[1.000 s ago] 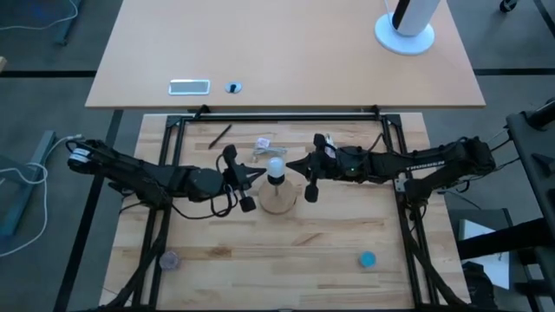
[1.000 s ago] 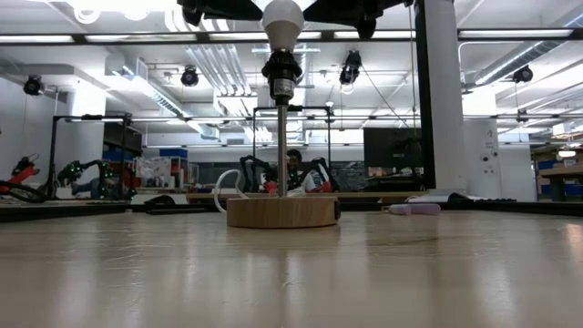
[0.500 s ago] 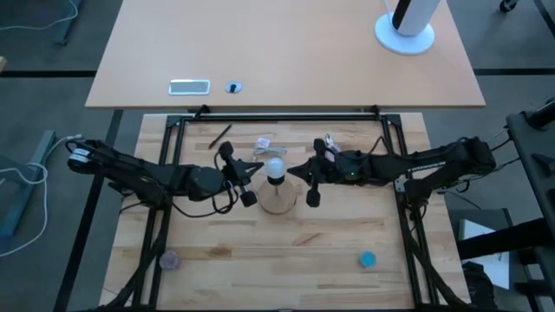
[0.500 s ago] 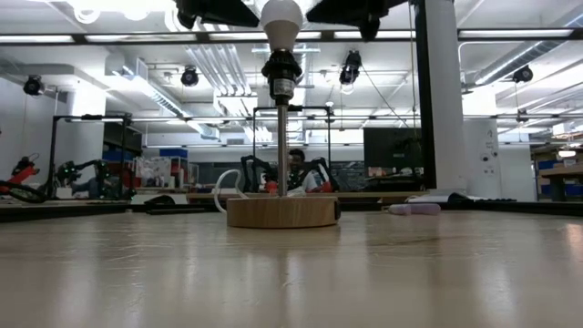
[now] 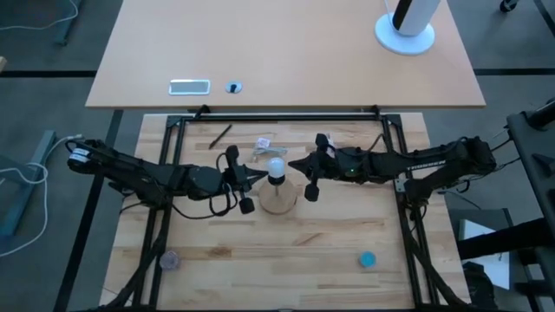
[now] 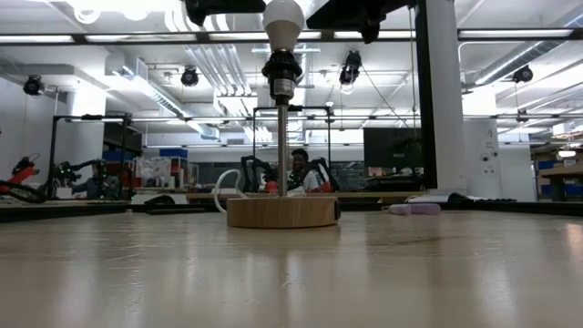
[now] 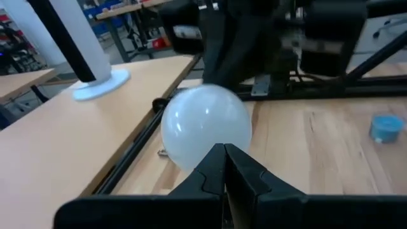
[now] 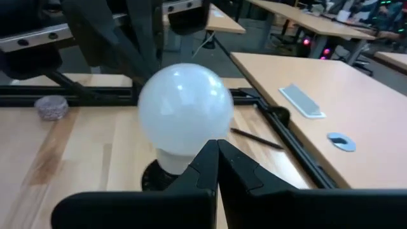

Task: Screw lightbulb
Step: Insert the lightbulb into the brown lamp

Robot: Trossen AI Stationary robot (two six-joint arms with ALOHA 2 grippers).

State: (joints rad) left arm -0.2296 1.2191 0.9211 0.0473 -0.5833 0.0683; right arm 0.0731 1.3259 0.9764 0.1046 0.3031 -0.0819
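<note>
Lightbulb [image 5: 276, 168] sits upright in your socket [image 6: 281, 70], apparently seated; both grippers' fingers closed, empty, flanking the lightbulb; only tightness check remains

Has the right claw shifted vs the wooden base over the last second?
Barely. The right claw swung a little toward the near table edge half a second ago, then returned, tip level with the lightbulb over the wooden base.

One camera looks straight down; another sits level at table height. Both wrist cameras closely face the lightbulb [image 5: 276, 167] from opposite sides.
</note>
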